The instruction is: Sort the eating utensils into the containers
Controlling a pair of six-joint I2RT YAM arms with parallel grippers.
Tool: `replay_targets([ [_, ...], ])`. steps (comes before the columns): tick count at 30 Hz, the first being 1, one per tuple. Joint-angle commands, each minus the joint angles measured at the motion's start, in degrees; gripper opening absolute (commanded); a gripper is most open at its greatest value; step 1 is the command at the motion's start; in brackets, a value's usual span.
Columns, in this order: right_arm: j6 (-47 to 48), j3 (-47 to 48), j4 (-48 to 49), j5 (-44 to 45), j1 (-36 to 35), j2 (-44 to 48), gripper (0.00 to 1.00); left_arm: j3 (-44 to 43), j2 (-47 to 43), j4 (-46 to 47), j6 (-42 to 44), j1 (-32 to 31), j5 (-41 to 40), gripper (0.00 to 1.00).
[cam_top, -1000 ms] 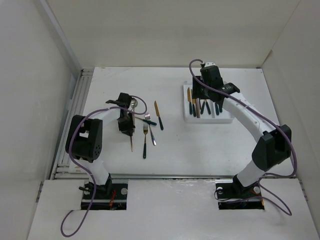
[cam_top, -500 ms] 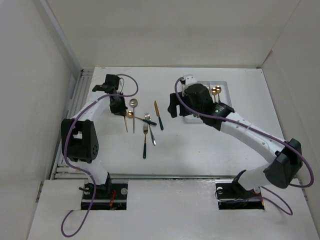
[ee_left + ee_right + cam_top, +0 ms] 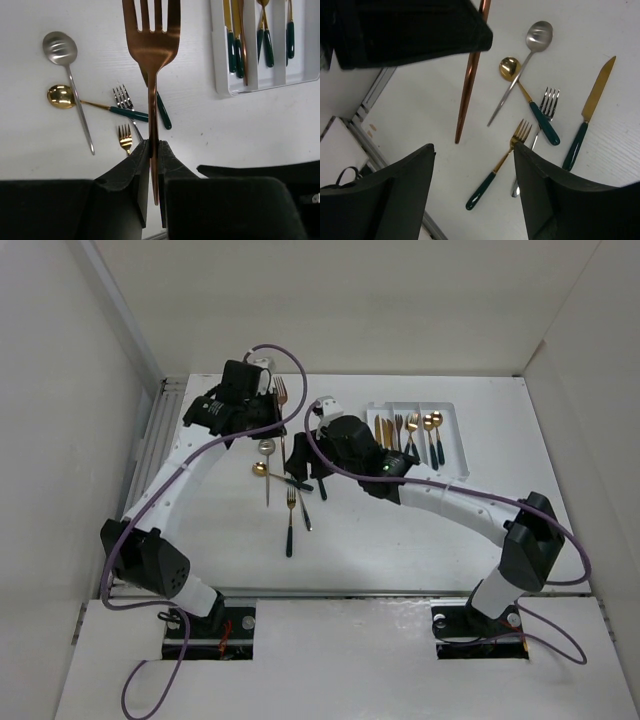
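- While pinching the copper fork (image 3: 152,45) by its handle, tines pointing out ahead, held raised off the table (image 3: 420,530): left gripper (image 3: 154,150), clamped tight on the shaft.
- Judged mid-carry: fork lifted, not yet in the tray (image 3: 458,430), ahead and to the right of that gripper, well apart.
- Next, by my reading: keep the fork raised, let the right gripper close on its handle end, then release. Which compartment takes forks: hard to tell from here.
- Right gripper (image 3: 472,147): fingers spread wide, nothing between, high over the loose pieces. Gold fork (image 3: 507,155) and silver fork (image 3: 547,102) just ahead of it; gold spoon (image 3: 510,66), silver spoon (image 3: 540,32) and knife (image 3: 597,95) farther ahead.
- Right arm (image 3: 450,502) squarely between left gripper and tray, fork's handle end hanging near the right wrist; it is there to take the fork over.
- Back wall (image 3: 350,300) near beyond the left gripper; open table to the near side of the tray.
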State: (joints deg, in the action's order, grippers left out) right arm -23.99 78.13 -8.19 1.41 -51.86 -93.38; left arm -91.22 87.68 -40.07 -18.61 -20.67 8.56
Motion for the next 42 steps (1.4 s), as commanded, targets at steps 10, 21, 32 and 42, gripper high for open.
replay_targets([
  [10, -8.53, 1.50, 12.14, -1.76, 0.09, -4.70, 0.52, 4.65, -7.35, 0.08, -2.22, -1.04, 2.25, 0.00],
  [21, -9.06, 5.37, 13.55, -1.76, 0.09, -8.66, 0.00, 7.89, -8.40, 1.31, -2.75, -1.04, 4.01, 0.00],
  [32, -0.64, -3.24, -3.82, -0.02, 17.03, 0.22, 0.00, 5.53, -5.86, 1.84, 1.12, 1.49, -0.99, 1.00],
  [42, 16.86, 1.33, -19.50, 11.33, 32.78, -5.22, 0.00, 14.57, -5.33, 3.51, 1.65, 3.79, -4.16, 1.00],
])
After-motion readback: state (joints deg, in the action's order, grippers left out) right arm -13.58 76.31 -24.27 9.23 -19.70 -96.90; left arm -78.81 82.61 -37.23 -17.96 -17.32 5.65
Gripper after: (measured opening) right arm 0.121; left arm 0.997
